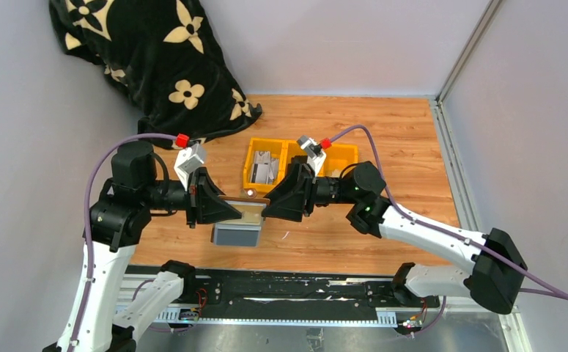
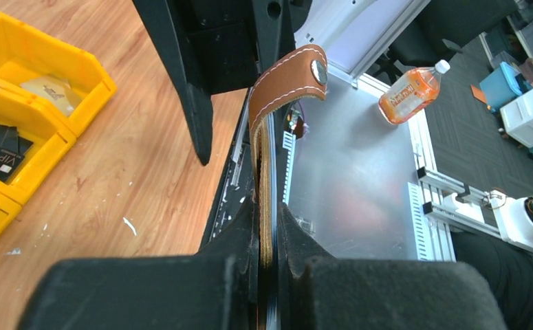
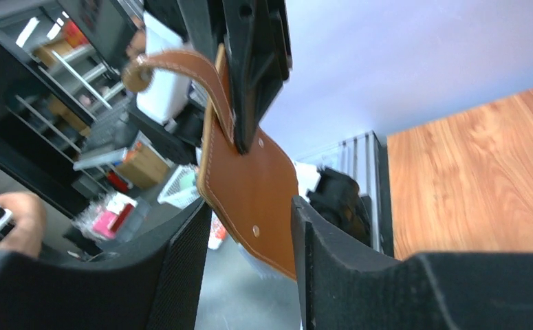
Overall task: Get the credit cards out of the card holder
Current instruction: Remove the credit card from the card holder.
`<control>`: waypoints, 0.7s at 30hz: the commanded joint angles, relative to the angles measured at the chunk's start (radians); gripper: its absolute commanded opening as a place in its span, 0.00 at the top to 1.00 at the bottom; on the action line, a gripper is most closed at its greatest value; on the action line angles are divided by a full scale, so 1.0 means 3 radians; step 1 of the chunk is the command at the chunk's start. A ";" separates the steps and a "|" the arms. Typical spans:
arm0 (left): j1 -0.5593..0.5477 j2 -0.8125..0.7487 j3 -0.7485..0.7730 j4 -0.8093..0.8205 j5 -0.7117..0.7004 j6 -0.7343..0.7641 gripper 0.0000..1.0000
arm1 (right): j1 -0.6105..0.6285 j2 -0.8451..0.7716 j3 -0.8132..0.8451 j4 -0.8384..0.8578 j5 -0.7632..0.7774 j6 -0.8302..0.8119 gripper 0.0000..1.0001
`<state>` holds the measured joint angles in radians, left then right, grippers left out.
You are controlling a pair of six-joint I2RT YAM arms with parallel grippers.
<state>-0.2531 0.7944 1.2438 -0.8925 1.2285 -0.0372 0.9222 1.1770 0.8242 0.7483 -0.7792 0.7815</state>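
— Above the wooden surface (image 1: 405,161), between the two arms: the card holder (image 1: 245,211), lifted clear, with no card visibly drawn out of it.

— Held by which side?

— Pinched hard in the left claw (image 2: 268,213), fingers (image 2: 301,251) pressed against both faces of the thin edge. Snap strap (image 2: 287,72) undone and curling free at the far end.

— And the right claw (image 3: 251,203)?

— Partly open, one finger on either side of the brown leather face, gripping nothing firmly. Touching the leather or not, hard to tell from the right wrist view.

— Worries from here?

— Plenty. Squeezed shut across the pocket like that, probably trapping the cards inside. Hence a risk of dragging the whole holder along, not a card, when pulling against that pinch. Same result from closing the right fingers on leather and not on a card edge. Catching the loose strap by mistake, also likely enough, with so little room between the two claws.

— Dropping?

— Possible too, given any loosening of the left pinch mid-pull: a fall to the surface, short of the yellow bins (image 1: 247,172) behind. And a chance of claw knocking claw, working nose to nose.
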 commanded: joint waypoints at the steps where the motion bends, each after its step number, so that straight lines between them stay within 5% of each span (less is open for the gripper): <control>1: -0.0020 -0.0055 0.0054 0.0019 0.0021 -0.0128 1.00 | -0.0017 0.0196 -0.0189 0.1652 0.0284 0.0979 0.52; 7: -0.0020 -0.0098 -0.0015 0.0054 -0.0137 -0.0203 1.00 | 0.0075 0.0504 -0.0259 0.2409 0.0205 0.1259 0.46; 13: -0.0020 -0.0135 -0.0087 0.0347 -0.0173 -0.0512 1.00 | 0.0278 0.0414 -0.0257 0.1844 0.0200 0.0724 0.39; 15: -0.0020 -0.0163 -0.0113 0.0465 -0.0183 -0.0617 1.00 | 0.0299 0.0335 -0.0261 0.1562 0.0259 0.0572 0.46; 21: -0.0020 -0.0307 -0.0314 0.1010 -0.0258 -0.1122 1.00 | 0.0326 0.0231 -0.0140 0.0679 0.0455 0.0250 0.91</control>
<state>-0.2535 0.7322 1.1809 -0.7433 1.1675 -0.2451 1.0039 1.2747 0.7563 1.1061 -0.6849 0.9501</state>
